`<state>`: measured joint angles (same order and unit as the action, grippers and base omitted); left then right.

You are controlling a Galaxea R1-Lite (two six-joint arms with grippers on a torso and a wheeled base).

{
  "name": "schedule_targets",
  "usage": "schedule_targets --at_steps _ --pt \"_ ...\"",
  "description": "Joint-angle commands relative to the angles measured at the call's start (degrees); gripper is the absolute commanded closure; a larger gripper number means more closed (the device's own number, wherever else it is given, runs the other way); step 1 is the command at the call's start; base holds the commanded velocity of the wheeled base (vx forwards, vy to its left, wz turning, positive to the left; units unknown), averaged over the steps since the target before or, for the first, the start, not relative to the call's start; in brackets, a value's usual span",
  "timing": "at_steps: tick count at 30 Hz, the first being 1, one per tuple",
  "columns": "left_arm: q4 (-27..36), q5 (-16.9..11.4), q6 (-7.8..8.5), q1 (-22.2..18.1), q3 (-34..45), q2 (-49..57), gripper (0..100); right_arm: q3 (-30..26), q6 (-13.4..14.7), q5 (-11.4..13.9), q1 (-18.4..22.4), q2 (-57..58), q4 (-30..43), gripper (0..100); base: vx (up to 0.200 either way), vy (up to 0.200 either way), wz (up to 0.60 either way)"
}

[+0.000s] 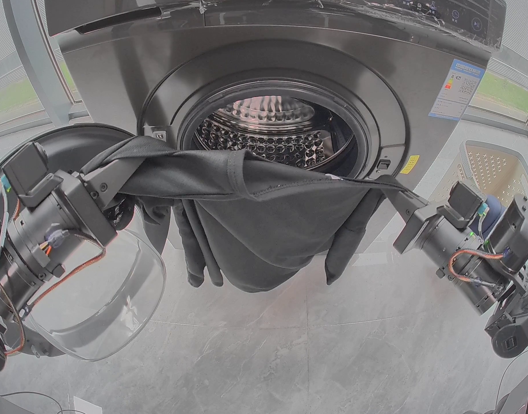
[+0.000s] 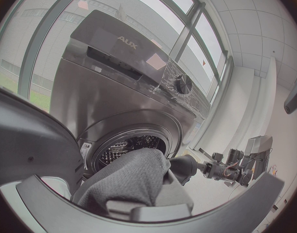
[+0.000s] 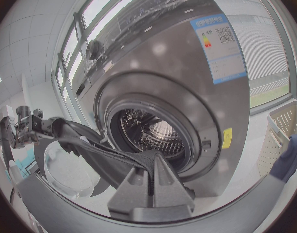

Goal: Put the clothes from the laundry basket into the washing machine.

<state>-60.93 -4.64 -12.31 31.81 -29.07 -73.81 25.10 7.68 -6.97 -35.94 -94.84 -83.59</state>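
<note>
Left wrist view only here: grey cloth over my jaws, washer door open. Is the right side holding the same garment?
Observer: Yes. The right gripper has its jaws shut on the other edge of the dark garment.
Operator: Is it in the drum yet?
Observer: No. In the head view it hangs stretched between the left gripper and the right one, in front of the drum, with its bulk drooping below the opening.
Operator: Anything left to load?
Observer: A dark blue piece lies in the laundry basket, on the floor to the right of the washer.
</note>
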Motion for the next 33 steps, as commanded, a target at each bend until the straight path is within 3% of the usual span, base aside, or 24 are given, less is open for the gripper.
schedule_targets --at_steps 1,12,33 --pt "0.28 -0.01 0.01 -0.25 1.13 1.39 100 1.71 -0.21 -0.32 0.34 0.98 -0.17 100 0.000 0.000 0.00" --pt "0.81 0.16 0.01 -0.69 0.60 1.22 100 4.17 -0.30 -0.32 2.80 3.26 -0.34 100 0.000 0.000 0.00" --pt "0.81 0.34 -0.08 -0.69 -0.11 -0.01 100 3.55 -0.30 0.12 3.33 4.67 0.36 100 0.000 0.000 0.00"
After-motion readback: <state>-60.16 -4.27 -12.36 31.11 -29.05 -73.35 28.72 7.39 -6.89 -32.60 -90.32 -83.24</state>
